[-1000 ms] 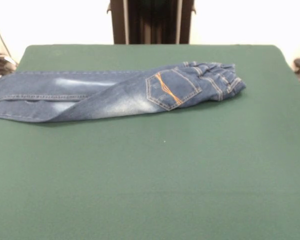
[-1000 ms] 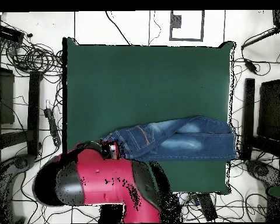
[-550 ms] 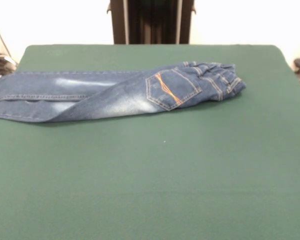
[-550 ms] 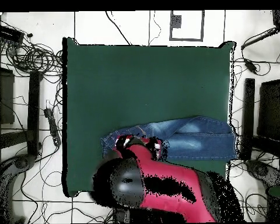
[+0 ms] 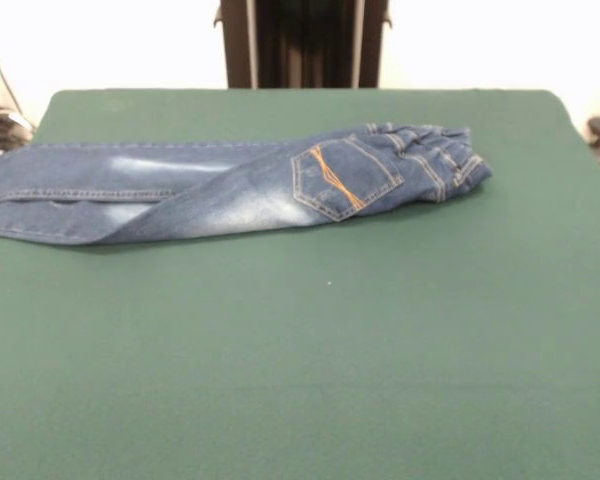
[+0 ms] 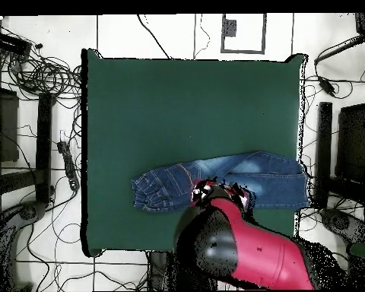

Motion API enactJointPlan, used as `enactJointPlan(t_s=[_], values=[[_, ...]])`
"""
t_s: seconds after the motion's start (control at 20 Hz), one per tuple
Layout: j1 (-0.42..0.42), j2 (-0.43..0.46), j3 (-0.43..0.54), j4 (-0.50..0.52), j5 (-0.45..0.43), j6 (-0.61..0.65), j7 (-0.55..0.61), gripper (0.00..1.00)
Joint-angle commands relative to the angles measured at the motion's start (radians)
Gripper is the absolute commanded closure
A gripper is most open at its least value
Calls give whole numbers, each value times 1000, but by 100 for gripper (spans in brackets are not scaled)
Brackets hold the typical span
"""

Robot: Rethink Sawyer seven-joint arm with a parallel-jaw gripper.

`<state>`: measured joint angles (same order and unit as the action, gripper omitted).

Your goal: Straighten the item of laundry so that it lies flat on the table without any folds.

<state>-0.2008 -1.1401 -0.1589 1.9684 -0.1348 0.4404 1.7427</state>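
1. The jeans [image 5: 230, 185] are lying on the table [image 5: 310, 360], stretched out sideways across its back half in the front view, well away from the near edge.
2. They're folded lengthwise, one leg stacked on the other, so it's a long narrow strip rather than a spread-out pair.
3. In the front view the waistband end [image 5: 435, 160] is bunched up on the right, with a back pocket [image 5: 342, 178] and its orange stitching facing up just beside it.
4. The leg ends run to the left edge of that view and seem to reach the table's edge there. Whitish faded patches show along the thighs.
5. My arm [image 6: 246, 247] only shows in the overhead view: a big red and black chunk coming in from the bottom, its end over the lower edge of the jeans about mid-length.
6. My gripper [image 6: 207, 190] is somewhere at that tip, but honestly I can't tell whether it's spread or closed, or touching the denim.
7. The front view doesn't show me at all.
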Motion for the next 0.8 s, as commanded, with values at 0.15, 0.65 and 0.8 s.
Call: enactJointPlan(t_s=[0.15,0.65,0.8], values=[[-70,176,178,165,-99,-205,11,0],[-72,267,211,150,-126,-278,91,0],[-59,302,214,142,-120,-310,112,0]])
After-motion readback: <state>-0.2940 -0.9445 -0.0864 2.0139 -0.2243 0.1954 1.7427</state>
